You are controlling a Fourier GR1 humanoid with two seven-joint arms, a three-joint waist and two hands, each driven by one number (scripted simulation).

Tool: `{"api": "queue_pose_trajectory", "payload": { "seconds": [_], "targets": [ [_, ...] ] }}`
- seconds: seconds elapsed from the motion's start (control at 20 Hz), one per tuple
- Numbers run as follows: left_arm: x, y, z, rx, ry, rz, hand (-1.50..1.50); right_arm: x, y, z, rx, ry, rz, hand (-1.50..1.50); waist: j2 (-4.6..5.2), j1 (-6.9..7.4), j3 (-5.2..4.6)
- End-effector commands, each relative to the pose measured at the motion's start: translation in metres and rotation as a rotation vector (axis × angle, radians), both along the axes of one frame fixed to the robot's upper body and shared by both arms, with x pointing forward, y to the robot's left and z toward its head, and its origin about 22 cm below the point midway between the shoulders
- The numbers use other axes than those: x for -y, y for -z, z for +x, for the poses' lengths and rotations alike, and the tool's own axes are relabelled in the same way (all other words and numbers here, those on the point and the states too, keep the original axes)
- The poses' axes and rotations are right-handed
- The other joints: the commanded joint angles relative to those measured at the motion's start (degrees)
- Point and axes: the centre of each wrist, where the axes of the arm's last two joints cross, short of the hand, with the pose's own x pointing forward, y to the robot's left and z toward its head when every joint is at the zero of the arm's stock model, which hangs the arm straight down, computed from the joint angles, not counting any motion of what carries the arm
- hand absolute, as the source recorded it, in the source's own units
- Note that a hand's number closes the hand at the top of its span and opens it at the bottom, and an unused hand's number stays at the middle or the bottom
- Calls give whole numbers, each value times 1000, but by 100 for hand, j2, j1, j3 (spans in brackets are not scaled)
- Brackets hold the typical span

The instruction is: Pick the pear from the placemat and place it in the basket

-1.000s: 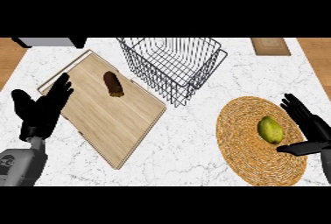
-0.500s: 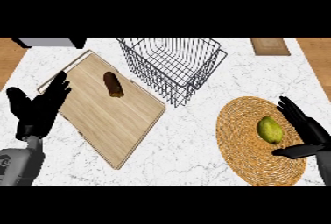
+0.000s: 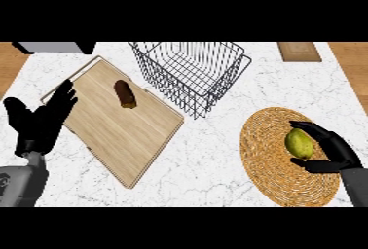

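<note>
No brand, label or writing can be read on any item.

Containers: the wire basket stands at the top centre of the counter, and only the marble surface shows through its mesh. One corner of the basket lies just beside the far edge of the cutting board.

The pear lies on the round woven placemat, at its right side. The right hand sits on the pear's right, fingers arched over its top and thumb under its lower end; the hand cups the pear, and contact on the far side cannot be confirmed.

The board lies at an angle on the left half of the counter. A dark brown oblong item rests on its upper part.

The left hand shows at the left edge, fingers straight and spread, holding nothing. Its fingertips overlap the board's left corner.

Bare counter runs between the placemat and the basket. A tan block sits at the top right edge; a grey object at the top left corner.
</note>
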Motion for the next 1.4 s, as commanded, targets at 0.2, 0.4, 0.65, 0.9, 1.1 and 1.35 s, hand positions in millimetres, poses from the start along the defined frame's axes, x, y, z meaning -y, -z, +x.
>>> {"api": "queue_pose_trajectory", "payload": {
  "seconds": [0.2,0.4,0.65,0.9,1.1,1.35],
  "targets": [
    [7,10,-6,2,4,-12,0,-17,3,12,56,-98,31,150,4,17,6],
    [4,2,-2,2,-5,5,0,-6,-9,13,88,-129,27,150,-9,-30,2],
    [11,4,-1,2,33,17,0,-177,10,57,48,-30,-195,150,-32,330,-61],
    [22,-2,4,17,99,18,0,-230,-1,71,9,-5,-306,150,-30,796,-149],
    [34,-1,8,9,149,11,0,-266,-29,92,3,134,-326,150,27,1025,-70],
    [52,-7,16,28,215,6,0,-296,-95,125,180,322,-262,150,-13,1329,-18]
  ]
}}
